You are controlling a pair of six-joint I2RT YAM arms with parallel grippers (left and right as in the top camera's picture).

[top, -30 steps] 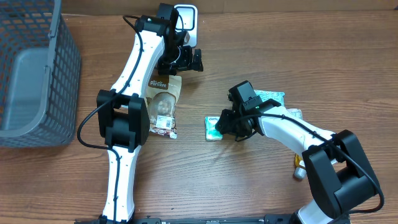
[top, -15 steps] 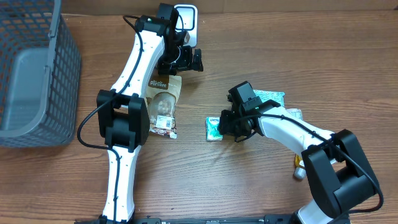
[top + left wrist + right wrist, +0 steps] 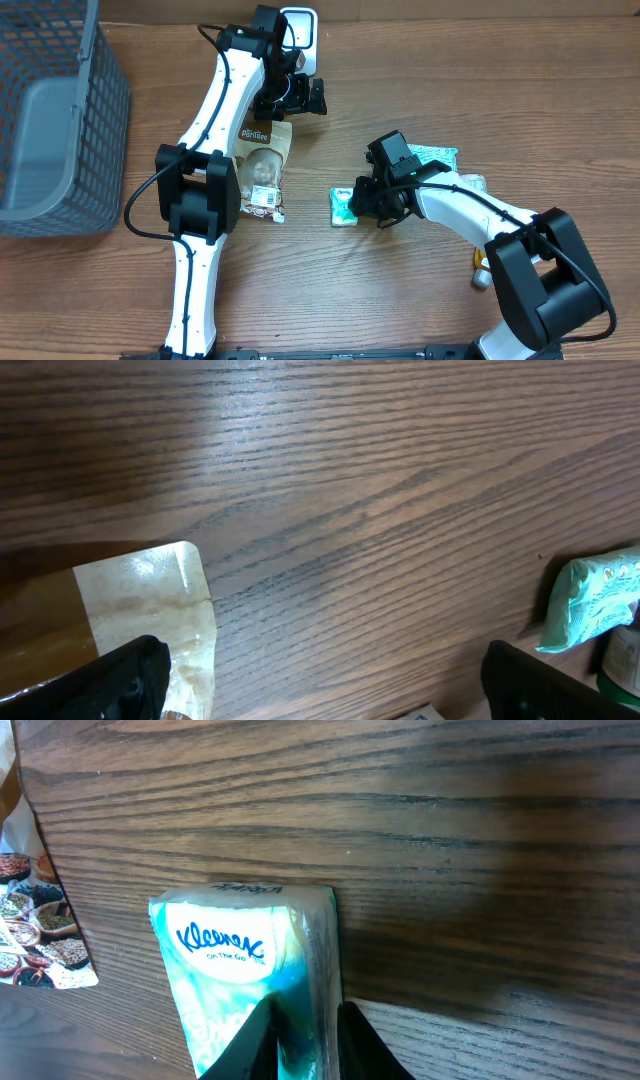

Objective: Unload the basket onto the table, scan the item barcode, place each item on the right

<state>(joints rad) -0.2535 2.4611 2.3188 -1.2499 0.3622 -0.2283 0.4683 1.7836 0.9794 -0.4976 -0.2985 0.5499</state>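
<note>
A teal and white Kleenex tissue pack (image 3: 343, 205) (image 3: 230, 960) lies on the wooden table near the middle. My right gripper (image 3: 362, 203) (image 3: 305, 1020) is shut on the pack's right edge, one dark finger on each side of the wrapper. My left gripper (image 3: 300, 97) (image 3: 330, 690) hangs wide open over bare wood at the back, holding nothing, just past the top of a tan snack pouch (image 3: 262, 160) (image 3: 150, 600). A white scanner (image 3: 300, 30) stands at the back edge behind the left arm. No barcode shows on the pack.
A grey mesh basket (image 3: 60, 120) fills the far left. A second teal pack (image 3: 435, 155) (image 3: 595, 595) lies behind the right arm. A small bottle (image 3: 480, 275) sits by the right arm's base. The pouch's printed corner (image 3: 40, 910) is left of the held pack.
</note>
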